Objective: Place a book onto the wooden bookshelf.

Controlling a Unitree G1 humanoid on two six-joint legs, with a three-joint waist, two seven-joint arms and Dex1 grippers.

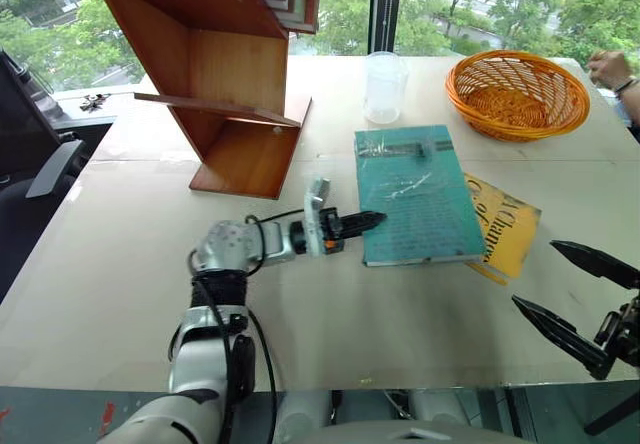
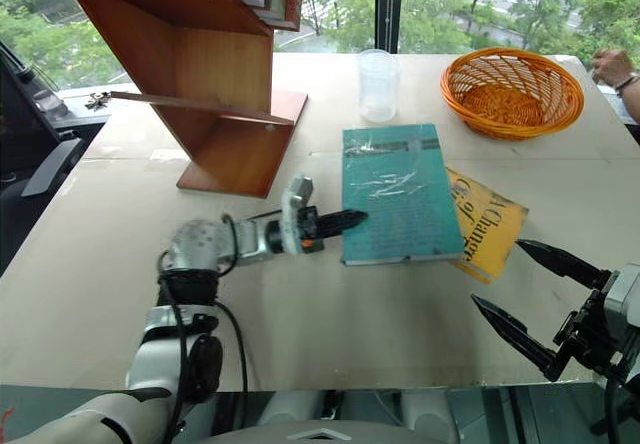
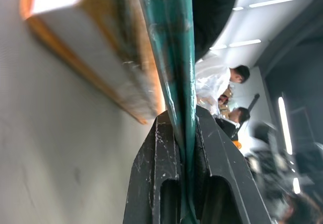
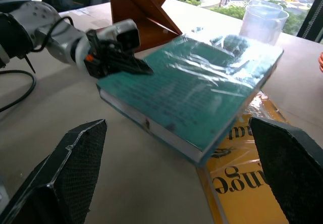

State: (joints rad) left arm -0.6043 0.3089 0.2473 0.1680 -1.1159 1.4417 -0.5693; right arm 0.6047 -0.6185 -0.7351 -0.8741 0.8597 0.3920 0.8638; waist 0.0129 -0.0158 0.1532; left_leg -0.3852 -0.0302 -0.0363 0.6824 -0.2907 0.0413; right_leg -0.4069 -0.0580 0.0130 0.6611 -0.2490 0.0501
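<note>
- We see the wooden bookshelf (image 1: 235, 94) standing far left on the table (image 1: 120, 294)
- The book (image 1: 415, 194) lies mid-table, partly over a yellow book (image 1: 508, 226)
- Our left gripper (image 1: 365, 221) is clamped on its left cover edge
- Our right gripper (image 1: 570, 294) waits near right, fingers spread wide

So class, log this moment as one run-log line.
left gripper: shut on teal book cover edge | right gripper: open, apart | book: on yellow book | bookshelf: not reached

A pale table (image 1: 120, 294) stands against tall windows (image 1: 440, 4) with green trees outside; a black chair (image 1: 30, 164) sits alongside.
</note>
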